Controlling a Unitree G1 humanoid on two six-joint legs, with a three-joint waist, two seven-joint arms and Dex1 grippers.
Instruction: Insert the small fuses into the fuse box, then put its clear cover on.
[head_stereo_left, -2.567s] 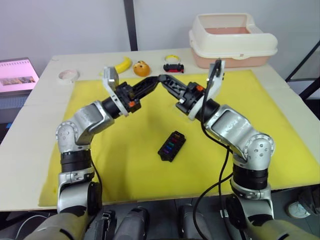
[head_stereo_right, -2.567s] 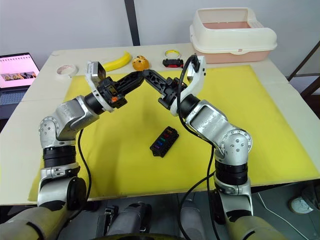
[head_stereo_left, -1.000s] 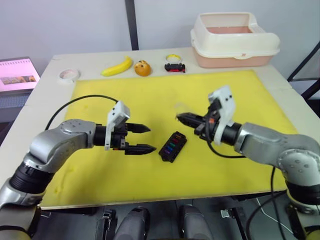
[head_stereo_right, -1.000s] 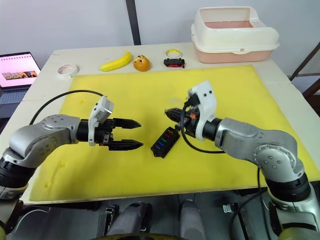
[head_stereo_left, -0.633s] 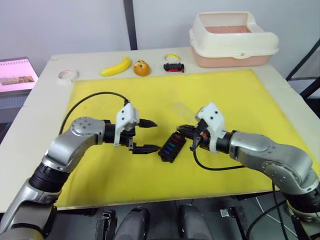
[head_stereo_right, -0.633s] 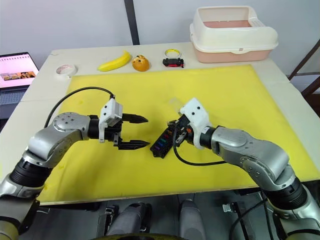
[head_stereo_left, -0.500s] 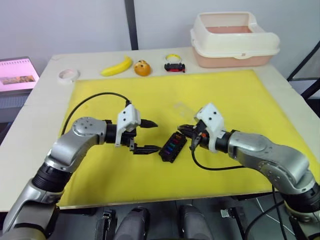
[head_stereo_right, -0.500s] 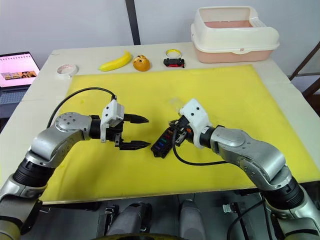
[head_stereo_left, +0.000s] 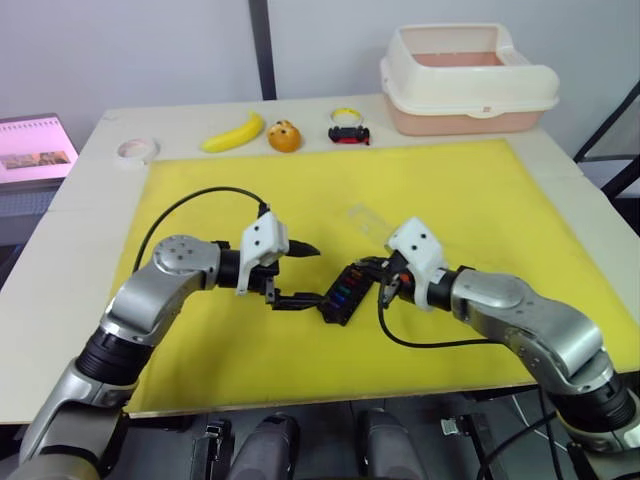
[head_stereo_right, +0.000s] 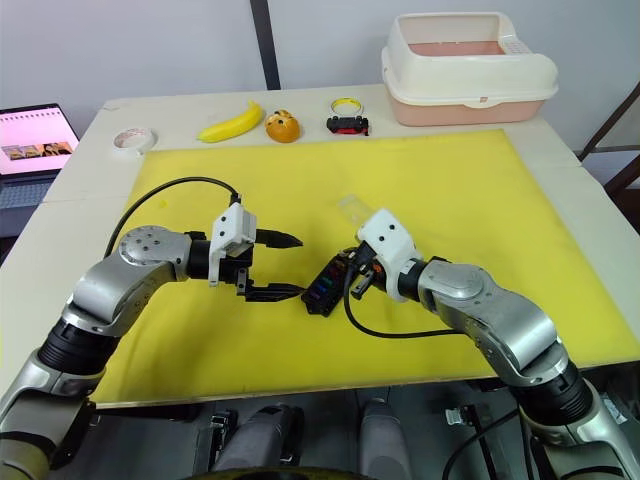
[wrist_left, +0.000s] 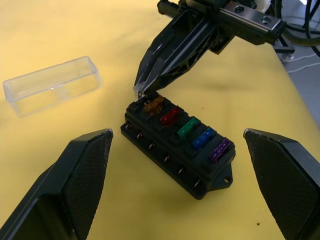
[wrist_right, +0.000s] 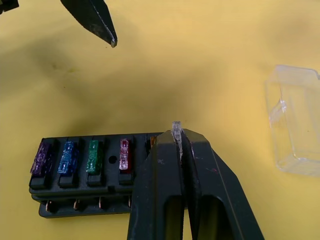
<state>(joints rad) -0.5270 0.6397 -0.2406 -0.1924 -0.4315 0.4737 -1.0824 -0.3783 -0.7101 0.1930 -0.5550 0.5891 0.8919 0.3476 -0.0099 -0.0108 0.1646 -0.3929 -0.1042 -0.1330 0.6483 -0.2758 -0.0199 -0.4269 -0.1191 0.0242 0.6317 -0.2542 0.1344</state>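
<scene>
The fuse box (wrist_left: 179, 151) lies on the yellow mat (head_stereo_left: 470, 190) at the near middle of the worktop (head_stereo_left: 90, 170), with purple, blue, green, red and brown fuses seated in a row. The left hand (head_stereo_left: 300, 275) is spread wide beside its left end. The right hand (wrist_right: 176, 137), pressed together, pinches a pale small fuse (wrist_right: 176, 127) over the box's brown end. Farther back lies the clear cover (wrist_left: 51, 85), apart from the box.

silver arms, white wrist housings, black cables, black fingers (wrist_left: 85, 172).
</scene>
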